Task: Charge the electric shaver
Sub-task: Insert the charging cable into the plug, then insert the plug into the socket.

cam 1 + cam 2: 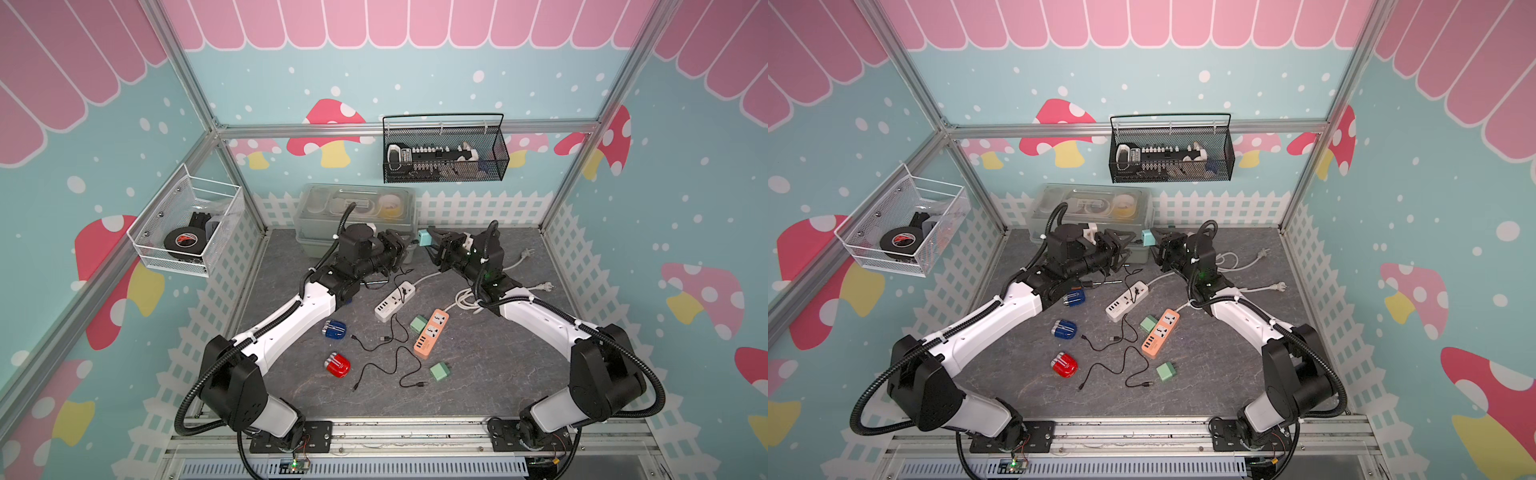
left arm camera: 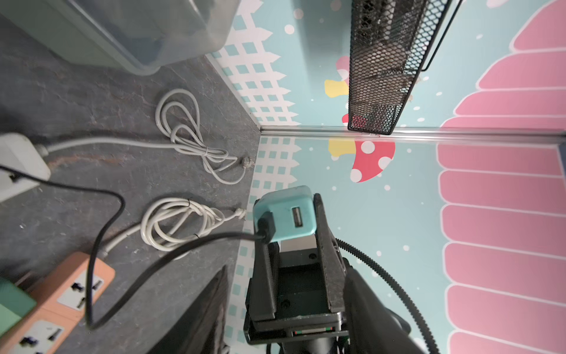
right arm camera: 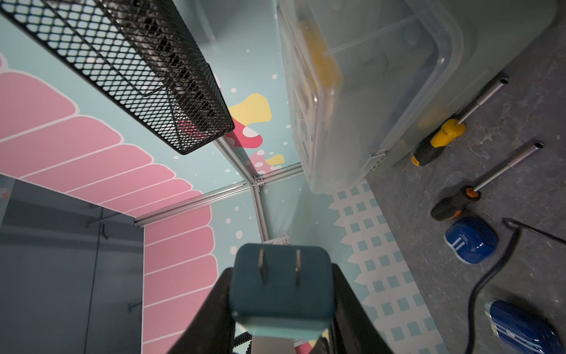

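1. The right gripper is clamped on a teal charger adapter and holds it clear of the table, just above the centre of both top views. In the right wrist view the adapter's two flat prongs face the camera, with a finger pressed against each side.
2. In the left wrist view a black cable is plugged into the adapter next to a bare USB port. It trails toward the lower left of that frame.
3. The left gripper sits just left of the adapter with its tips pointing at it. Its jaws stand apart.
4. The blue shaver lies on the table left of centre, with the red shaver just below it in the frame. Both are well apart from the grippers. A second blue shaver shows partly under the left arm.
5. The white power strip lies at the centre of the frame, and the orange power strip lies to its lower right. A green adapter sits against the orange strip's left side.
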